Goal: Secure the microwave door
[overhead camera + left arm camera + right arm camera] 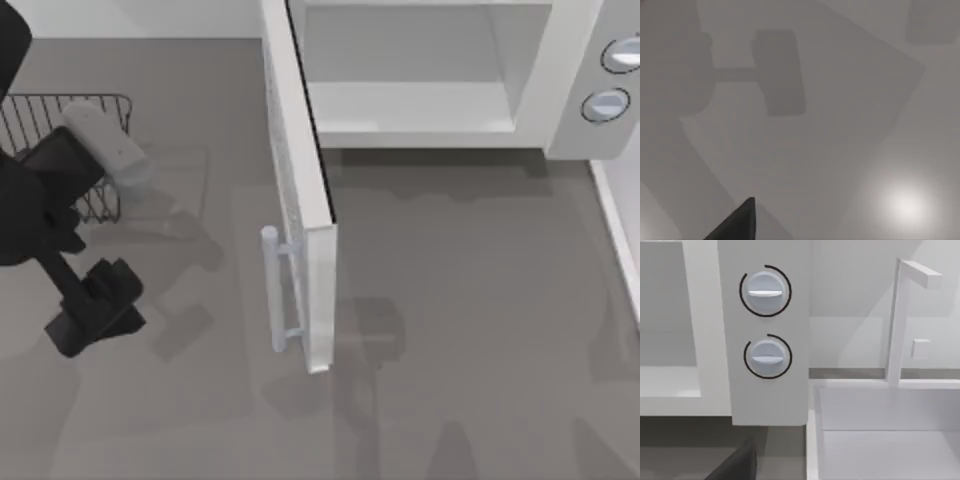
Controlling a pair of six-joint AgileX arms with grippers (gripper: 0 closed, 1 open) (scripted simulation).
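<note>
Nearest, at the top view's lower left: left gripper [97,305], black, hanging over bare grey table [480,340], well apart from the door; whether its fingers stand open or closed cannot be told. The left wrist view gives one dark finger tip [737,222] above plain tabletop crossed by soft shadows. Next, mid-table: microwave door [300,200], a white panel swung wide open, standing roughly square to the oven front and seen edge-on from above, its dark inner edge facing right. Handle [272,290], a slim pale-grey vertical bar, fixed to the door's left face near the free end, which reaches toward the near side of the table. Left of the door, farther back: dark wire rack [40,125] with a pale grey part of the left arm across it; the left arm's black links overlap the rack's near side. Far side, centre to right: white microwave body [560,90], its cavity [410,90] open and pale inside, hinge side at the left where the door meets it. Two round knobs [606,104] sit one above the other on the right-hand control panel; the right wrist view faces them closely, upper knob [765,290] and lower knob [767,356], each with a horizontal grip bar. Right gripper: a dark finger tip [735,465] at that view's edge, fingers' state not tellable. Beside the microwave's right: a white sink [880,440] with a white faucet [900,320].
</note>
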